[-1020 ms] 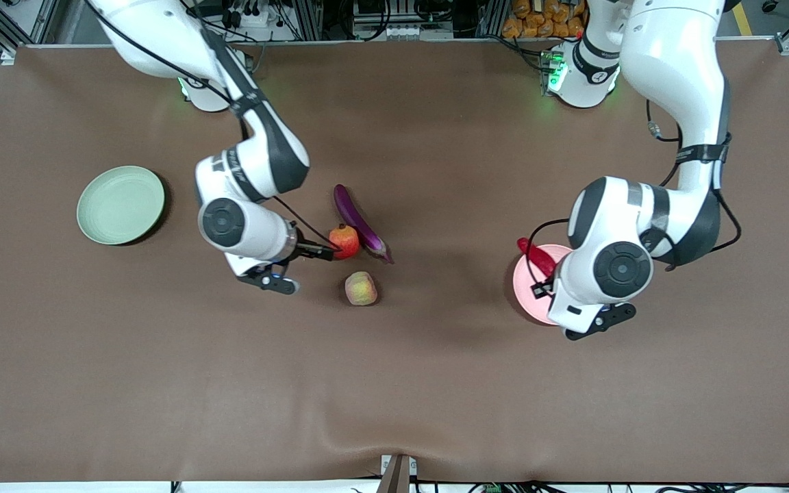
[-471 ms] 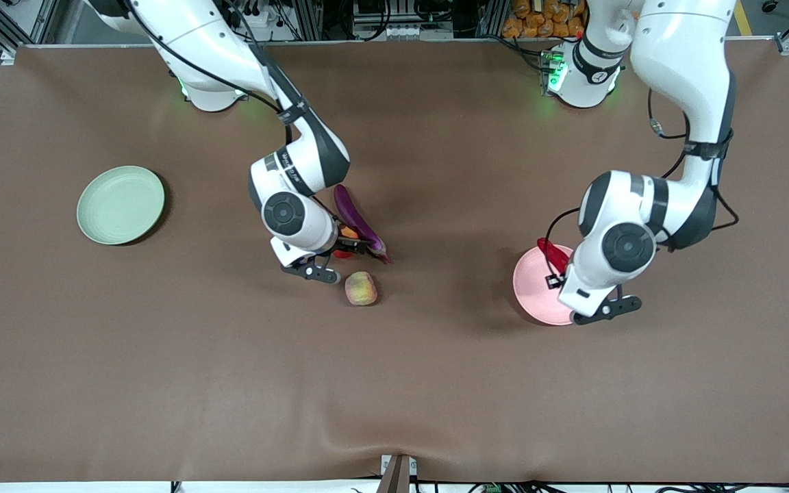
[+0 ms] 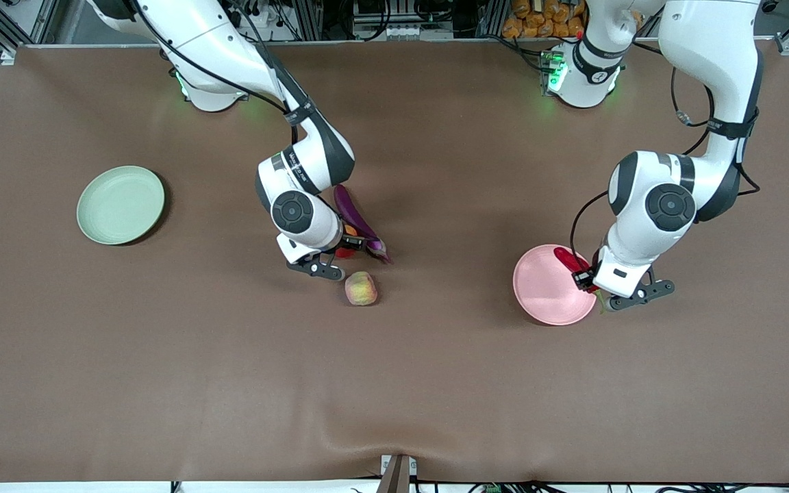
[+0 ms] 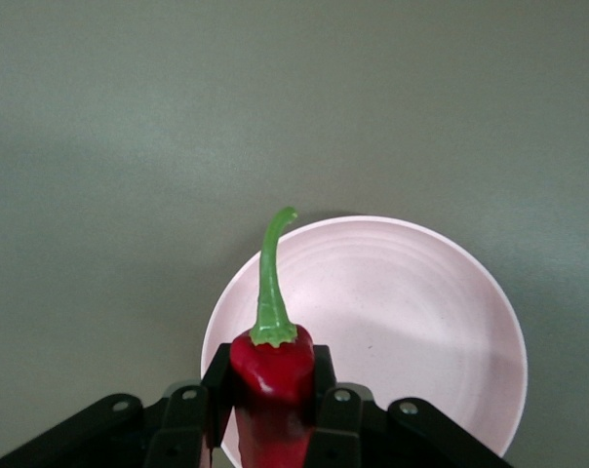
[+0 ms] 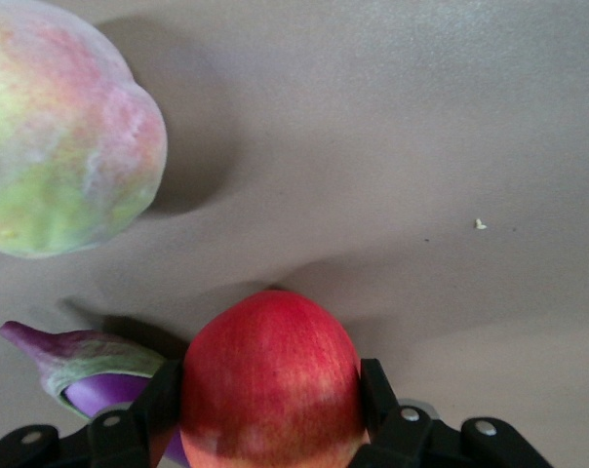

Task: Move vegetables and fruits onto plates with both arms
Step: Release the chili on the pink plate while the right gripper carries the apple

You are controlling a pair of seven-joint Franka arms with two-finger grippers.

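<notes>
- Front cam sits high, facing the arms, whole table (image 3: 394, 383) in frame.
- Left wrist cam looks down close on the pink plate (image 4: 412, 322), also in front view.
- Right wrist cam is super close on the apple (image 5: 60, 127), also in front view.

Legible text: none.
Right arm (image 3: 302, 174), wrist band: white lettering present, unreadable.
Left arm base (image 3: 583, 72): green light, no characters resolvable.
Wrist views: no markings.
</notes>
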